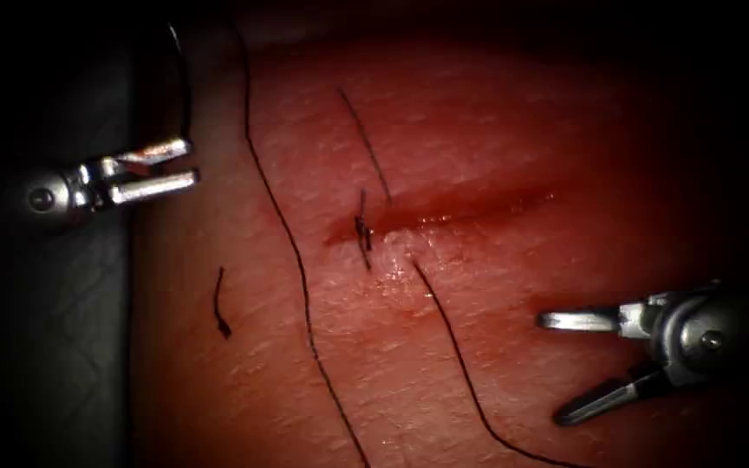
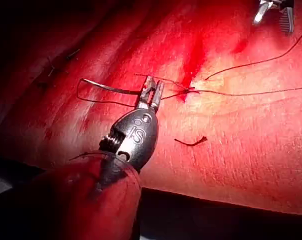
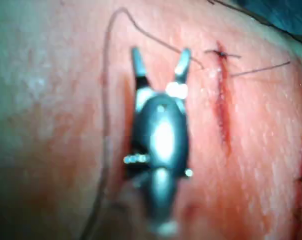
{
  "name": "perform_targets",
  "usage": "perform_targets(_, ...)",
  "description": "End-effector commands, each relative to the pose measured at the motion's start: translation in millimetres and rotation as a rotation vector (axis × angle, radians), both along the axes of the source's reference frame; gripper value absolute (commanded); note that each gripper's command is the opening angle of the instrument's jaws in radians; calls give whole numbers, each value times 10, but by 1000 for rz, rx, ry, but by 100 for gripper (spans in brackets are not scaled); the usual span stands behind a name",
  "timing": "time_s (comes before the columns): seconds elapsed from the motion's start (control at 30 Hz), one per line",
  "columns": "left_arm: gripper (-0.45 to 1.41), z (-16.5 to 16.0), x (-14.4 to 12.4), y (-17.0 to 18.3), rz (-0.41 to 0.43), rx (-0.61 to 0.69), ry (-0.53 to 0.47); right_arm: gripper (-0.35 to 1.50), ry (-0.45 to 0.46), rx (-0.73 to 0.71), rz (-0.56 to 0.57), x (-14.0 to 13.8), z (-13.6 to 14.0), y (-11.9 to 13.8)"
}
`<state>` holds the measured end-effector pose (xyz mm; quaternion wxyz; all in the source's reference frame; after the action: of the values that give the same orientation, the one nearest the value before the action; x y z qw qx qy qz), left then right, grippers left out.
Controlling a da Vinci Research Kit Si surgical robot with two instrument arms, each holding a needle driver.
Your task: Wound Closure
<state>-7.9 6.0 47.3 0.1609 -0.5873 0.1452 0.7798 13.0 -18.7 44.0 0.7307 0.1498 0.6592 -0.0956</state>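
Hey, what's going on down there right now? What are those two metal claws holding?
Left tool holds the curved needle near one end, clear of the tissue. Right tool open, empty. Knot at the cut; thread loose across tissue.

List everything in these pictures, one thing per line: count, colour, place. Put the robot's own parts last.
Tissue: one piece, red and pale pink, under everything.
Cut: one, dark red and wet, running across the middle of the tissue.
Knot: one, black, with short ends, at the cut's left end.
Thread: black; one long strand lies down the tissue left of the cut, another runs from the cut toward the lower edge.
Cut end of thread: one, black, short, loose on the tissue far left of the cut.
Left tool: one, silver, left of the cut; jaws slightly apart, a thin dark strand at them.
Right tool: one, silver, lower right of the cut; jaws wide open, holding nothing.
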Motion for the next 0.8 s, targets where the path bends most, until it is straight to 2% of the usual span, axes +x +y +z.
perform_targets(0.03,-45,14,-4,4,1,1,2,114,-8,3,5,4,8,-8)
perform_targets(0.27,-45,64,2,37,-21,-12,4,106,-14,3,13,3,15,-4)
perform_targets(0.47,-45,90,-3,52,-32,-19,14,106,-15,2,13,2,15,-5)
perform_targets(0.6,-45,105,-6,48,-22,10,88,104,-14,1,13,2,16,-7)
perform_targets(0.67,-45,107,-4,46,-10,40,102,103,-17,5,13,1,16,-7)
perform_targets(0.8,-45,105,-2,46,19,94,195,103,-17,5,14,2,17,-7)
